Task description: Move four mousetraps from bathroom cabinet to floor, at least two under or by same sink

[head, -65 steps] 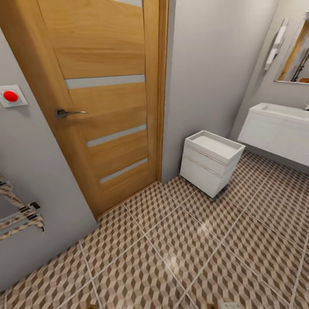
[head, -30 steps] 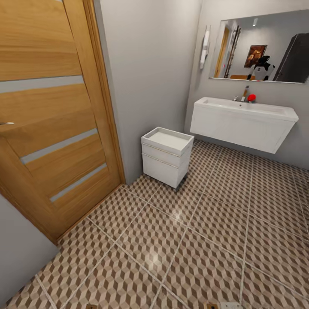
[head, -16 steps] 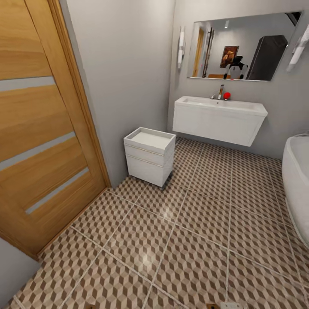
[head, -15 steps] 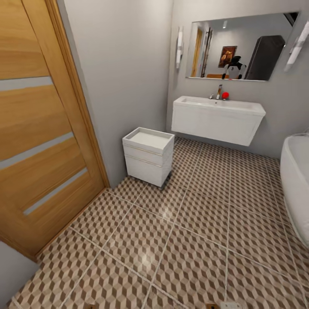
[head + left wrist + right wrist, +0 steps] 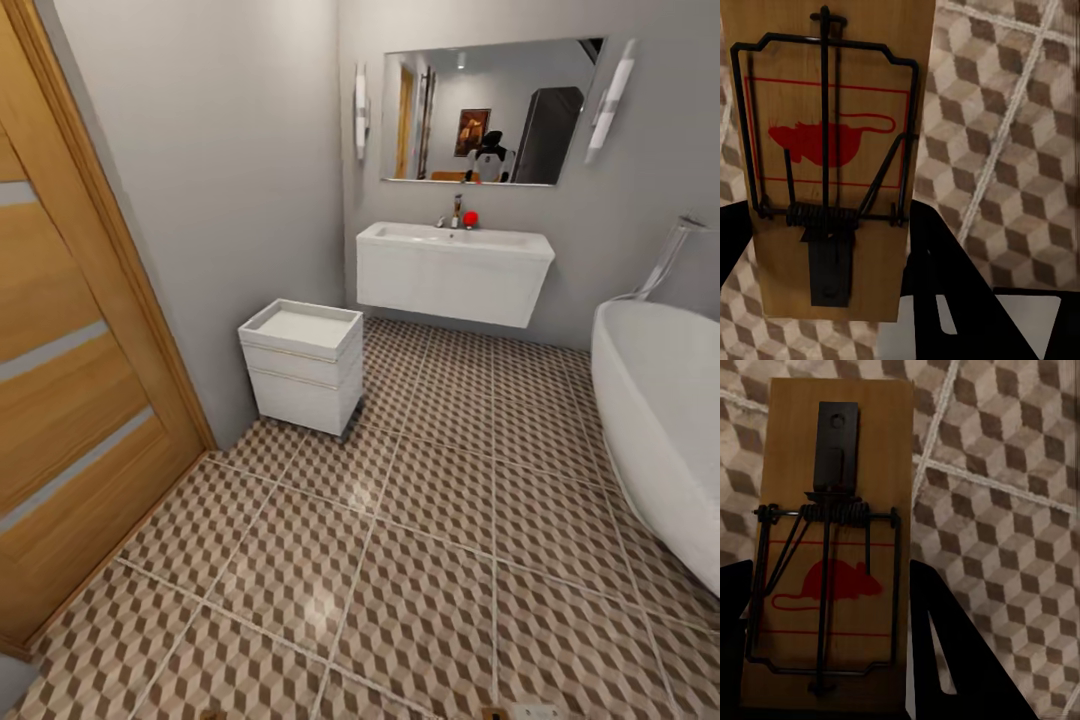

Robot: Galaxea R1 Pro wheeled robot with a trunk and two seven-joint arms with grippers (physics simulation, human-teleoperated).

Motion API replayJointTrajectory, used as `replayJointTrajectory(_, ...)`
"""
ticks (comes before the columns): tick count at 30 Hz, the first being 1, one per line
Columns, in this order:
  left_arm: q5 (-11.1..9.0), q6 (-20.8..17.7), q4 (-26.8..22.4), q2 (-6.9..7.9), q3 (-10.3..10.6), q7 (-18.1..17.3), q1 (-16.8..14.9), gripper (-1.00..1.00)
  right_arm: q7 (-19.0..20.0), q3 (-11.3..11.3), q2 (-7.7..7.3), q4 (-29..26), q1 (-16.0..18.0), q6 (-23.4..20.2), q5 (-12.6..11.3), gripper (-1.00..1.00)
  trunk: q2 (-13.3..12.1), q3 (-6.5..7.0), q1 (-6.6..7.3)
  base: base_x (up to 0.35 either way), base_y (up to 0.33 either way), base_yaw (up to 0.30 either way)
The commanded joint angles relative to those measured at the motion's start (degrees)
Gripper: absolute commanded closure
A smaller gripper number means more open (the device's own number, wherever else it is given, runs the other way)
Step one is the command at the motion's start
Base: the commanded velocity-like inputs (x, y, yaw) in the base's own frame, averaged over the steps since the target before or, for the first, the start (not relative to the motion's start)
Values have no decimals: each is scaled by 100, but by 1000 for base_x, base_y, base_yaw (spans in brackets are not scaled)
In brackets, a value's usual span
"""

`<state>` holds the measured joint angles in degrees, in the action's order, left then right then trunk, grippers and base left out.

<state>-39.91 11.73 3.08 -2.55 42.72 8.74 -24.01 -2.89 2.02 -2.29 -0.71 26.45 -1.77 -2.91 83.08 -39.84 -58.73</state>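
Head view: tiled floor (image 5: 430,560), white sink (image 5: 455,270) on far wall under mirror (image 5: 485,112), small white drawer unit (image 5: 300,365) by door (image 5: 60,400), bathtub (image 5: 660,430) at right. Left gripper (image 5: 832,247) clamps a mousetrap (image 5: 832,150) between its fingers above the tiles. Right gripper (image 5: 832,622) likewise holds a second mousetrap (image 5: 836,547) over the floor.

Floor (image 5: 430,560): brown, beige, white cube pattern, pale grout. Sink (image 5: 452,270): white. Drawer unit (image 5: 300,365): white. Door (image 5: 60,400): orange-brown wood. Mousetraps (image 5: 832,157) (image 5: 832,547): tan wood, red mouse print, black wire.
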Motion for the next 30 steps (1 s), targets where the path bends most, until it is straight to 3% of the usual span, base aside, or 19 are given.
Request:
replayJointTrajectory(1, 19, -4, 0, 0, 1, 5, 0, 100, 8, 0, 0, 0, 0, 1, -16, 100, 0, 0, 0, 0, 0, -280)
replayJointTrajectory(19, 19, -4, 0, 0, 4, 5, 1, 100, 16, 0, -15, 0, -2, 1, -8, 100, 0, -66, 0, 0, 0, -240)
replayJointTrajectory(30, 19, -20, 0, -16, 8, 5, 2, 100, 17, 17, -11, 0, 0, 1, 70, 100, 0, -96, 0, 1, 0, -28)
